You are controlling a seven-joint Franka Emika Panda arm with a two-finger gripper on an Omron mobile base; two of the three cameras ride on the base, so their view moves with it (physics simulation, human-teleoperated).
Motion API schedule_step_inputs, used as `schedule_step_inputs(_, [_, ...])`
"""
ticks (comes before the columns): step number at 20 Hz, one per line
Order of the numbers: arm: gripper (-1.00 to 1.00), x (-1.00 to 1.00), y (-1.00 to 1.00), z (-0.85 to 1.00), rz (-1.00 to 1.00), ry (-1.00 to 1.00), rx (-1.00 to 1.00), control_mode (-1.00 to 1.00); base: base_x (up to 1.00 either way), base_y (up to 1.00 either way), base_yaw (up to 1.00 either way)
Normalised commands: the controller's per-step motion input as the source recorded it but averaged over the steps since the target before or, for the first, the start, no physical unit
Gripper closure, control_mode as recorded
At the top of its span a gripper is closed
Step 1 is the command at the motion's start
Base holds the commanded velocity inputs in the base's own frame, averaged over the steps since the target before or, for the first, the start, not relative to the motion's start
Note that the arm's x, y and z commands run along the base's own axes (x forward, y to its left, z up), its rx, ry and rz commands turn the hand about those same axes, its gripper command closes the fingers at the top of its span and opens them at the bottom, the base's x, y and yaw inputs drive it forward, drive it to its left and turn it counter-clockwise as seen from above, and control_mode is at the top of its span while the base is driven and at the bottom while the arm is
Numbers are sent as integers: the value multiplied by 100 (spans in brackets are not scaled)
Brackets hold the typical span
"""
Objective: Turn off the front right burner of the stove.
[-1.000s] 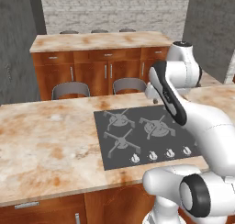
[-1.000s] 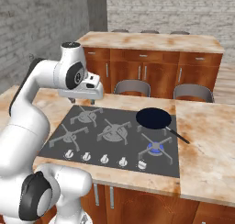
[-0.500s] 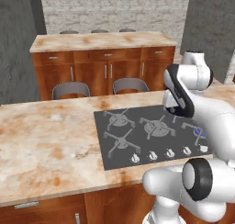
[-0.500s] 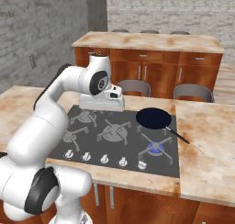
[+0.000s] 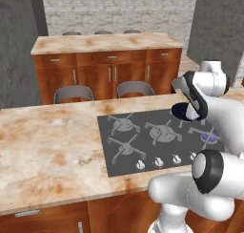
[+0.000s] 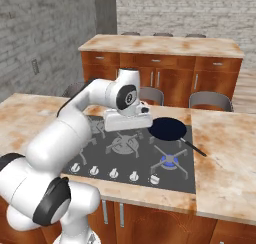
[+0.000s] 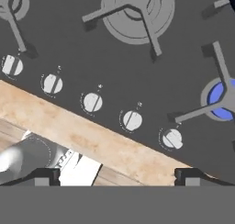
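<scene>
The stove (image 6: 100,148) is a dark grey cooktop set into the marble island, also seen in the left base view (image 5: 143,146). Its front right burner (image 6: 170,161) shows a blue flame, which also appears in the hand view (image 7: 220,99). Several white knobs line the front edge; the rightmost knob (image 7: 172,138) sits just beside the lit burner. My gripper (image 7: 117,176) hangs open above the knob row, touching nothing. The white hand (image 6: 127,121) hovers over the middle of the cooktop.
A black frying pan (image 6: 167,129) rests on the back right burner, its handle pointing right. Marble counter (image 6: 225,138) surrounds the stove. Three grey chairs (image 5: 71,93) stand behind the island, and wooden cabinets (image 5: 109,69) lie beyond.
The arm has swung rightward and lower, from the stove's back left to over its middle. The blue flame still burns.
</scene>
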Motion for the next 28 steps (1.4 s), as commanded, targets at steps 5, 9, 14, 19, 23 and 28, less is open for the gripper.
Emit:
schedule_step_inputs(5, [-100,-14,-33,-31,32,2,0,-100,0,0,0])
schedule_step_inputs(9, [-100,-3,-17,-29,16,0,0,-100,0,0,0])
schedule_step_inputs(14, [-100,-12,-29,-41,2,0,3,-100,0,0,0])
schedule_step_inputs(19, [-100,-6,-38,-35,0,0,4,-100,0,0,0])
schedule_step_inputs(23, [-100,-2,-47,-30,0,1,6,-100,0,0,0])
schedule_step_inputs(28, [-100,8,-18,-35,0,7,0,-100,0,0,0])
